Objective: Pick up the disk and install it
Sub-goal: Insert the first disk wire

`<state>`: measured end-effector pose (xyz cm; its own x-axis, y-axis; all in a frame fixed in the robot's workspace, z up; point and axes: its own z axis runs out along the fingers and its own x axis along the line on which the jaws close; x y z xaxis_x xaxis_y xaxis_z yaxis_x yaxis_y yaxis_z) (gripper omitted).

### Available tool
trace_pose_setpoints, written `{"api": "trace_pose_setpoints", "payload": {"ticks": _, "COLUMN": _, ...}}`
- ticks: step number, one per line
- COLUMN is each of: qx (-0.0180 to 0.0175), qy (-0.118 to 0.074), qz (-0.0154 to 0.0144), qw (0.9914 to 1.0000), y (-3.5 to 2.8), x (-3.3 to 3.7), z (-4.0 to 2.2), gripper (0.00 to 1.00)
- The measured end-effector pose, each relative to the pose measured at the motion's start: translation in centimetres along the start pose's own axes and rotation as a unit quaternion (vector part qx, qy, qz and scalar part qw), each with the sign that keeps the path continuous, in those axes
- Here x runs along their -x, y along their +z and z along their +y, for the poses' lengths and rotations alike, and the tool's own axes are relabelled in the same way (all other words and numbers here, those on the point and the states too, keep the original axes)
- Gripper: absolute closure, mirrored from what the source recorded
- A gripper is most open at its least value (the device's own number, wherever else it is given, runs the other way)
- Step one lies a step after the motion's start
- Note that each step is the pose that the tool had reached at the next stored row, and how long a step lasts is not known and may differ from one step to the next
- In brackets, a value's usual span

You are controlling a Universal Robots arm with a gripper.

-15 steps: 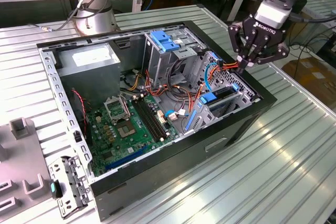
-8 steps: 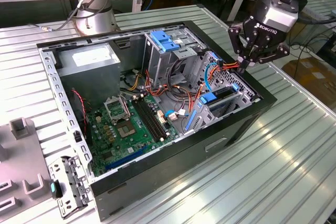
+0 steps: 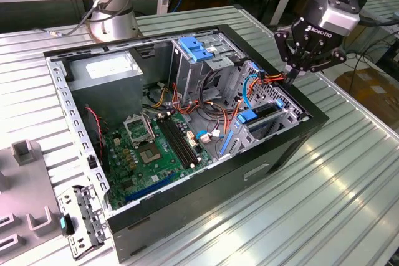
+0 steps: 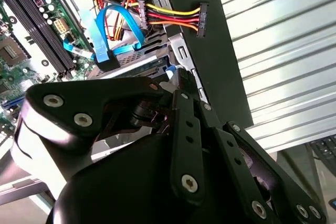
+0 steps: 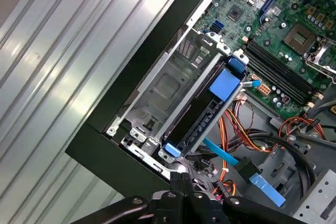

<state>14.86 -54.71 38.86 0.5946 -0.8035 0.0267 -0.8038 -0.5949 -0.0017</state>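
1. Worktop (image 3: 349, 172) – ribbed metal, carrying everything; it fills the lower right of the exterior view.

2. Computer case (image 3: 268, 166) – black, lying on its side with the panel off, centre frame. The open side faces up, presumably so the arm can reach in from above.

3. Arm base (image 3: 112, 23) – upper left, behind the case.

4. Grey metal box (image 3: 103, 70) – in the case's upper-left corner, plain white sticker on top. Not the task's item.

5. Circuit board (image 3: 149, 154) – green, flat on the case floor, lower-centre left.

6. Drive cage (image 5: 163, 85) – bare metal, against the case wall at the exterior view's right. Its slots open upward.

7. Light-blue bracket (image 3: 195, 48) – upper centre, on top of another bay.

8. Disk (image 5: 195, 124) – stands on edge in the cage, dark side showing and a blue rail tab at each end; also seen right of centre in the exterior view (image 3: 265, 111). It appears seated in its slot with the rails serving as guides, so the install looks well along.

9. Claw (image 3: 291, 79) – upper right, just above the case rim by the cage. It is clenched with nothing visible between the tips, and apart from the disk. A closed tip is narrow, which would suit work among the wiring.

10. Power plug (image 4: 202, 19) – on red, yellow and black wires, lying loose on the case rim near the claw.
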Motion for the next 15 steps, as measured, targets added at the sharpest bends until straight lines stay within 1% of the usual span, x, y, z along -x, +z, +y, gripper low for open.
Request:
{"api": "trace_pose_setpoints", "payload": {"ticks": 2, "qx": -0.0002, "qy": -0.007, "qz": 0.0000, "qw": 0.99997, "y": 0.01, "x": -0.04, "z": -0.13, "gripper": 0.89}}
{"api": "trace_pose_setpoints", "payload": {"ticks": 3, "qx": -0.0005, "qy": -0.018, "qz": 0.0000, "qw": 0.99983, "y": 0.01, "x": -0.04, "z": -0.15, "gripper": 0.89}}
{"api": "trace_pose_setpoints", "payload": {"ticks": 5, "qx": -0.0010, "qy": -0.040, "qz": 0.0000, "qw": 0.99920, "y": 0.03, "x": -0.04, "z": -0.16, "gripper": 0.89}}
{"api": "trace_pose_setpoints", "payload": {"ticks": 6, "qx": -0.0016, "qy": -0.057, "qz": -0.0002, "qw": 0.99835, "y": 0.08, "x": -0.04, "z": -0.16, "gripper": 0.89}}
{"api": "trace_pose_setpoints", "payload": {"ticks": 7, "qx": -0.0019, "qy": -0.071, "qz": -0.0001, "qw": 0.99748, "y": 0.11, "x": -0.04, "z": -0.16, "gripper": 0.89}}
{"api": "trace_pose_setpoints", "payload": {"ticks": 9, "qx": -0.0022, "qy": -0.084, "qz": -0.0002, "qw": 0.99644, "y": 0.15, "x": -0.05, "z": -0.17, "gripper": 0.89}}
{"api": "trace_pose_setpoints", "payload": {"ticks": 12, "qx": -0.0028, "qy": -0.106, "qz": -0.0002, "qw": 0.99436, "y": 0.24, "x": -0.09, "z": -0.26, "gripper": 0.89}}
{"api": "trace_pose_setpoints", "payload": {"ticks": 13, "qx": -0.0029, "qy": -0.108, "qz": -0.0002, "qw": 0.99413, "y": 0.27, "x": -0.08, "z": -0.37, "gripper": 0.89}}
{"api": "trace_pose_setpoints", "payload": {"ticks": 15, "qx": -0.0030, "qy": -0.110, "qz": -0.0002, "qw": 0.99389, "y": 0.32, "x": 0.05, "z": -1.02, "gripper": 0.89}}
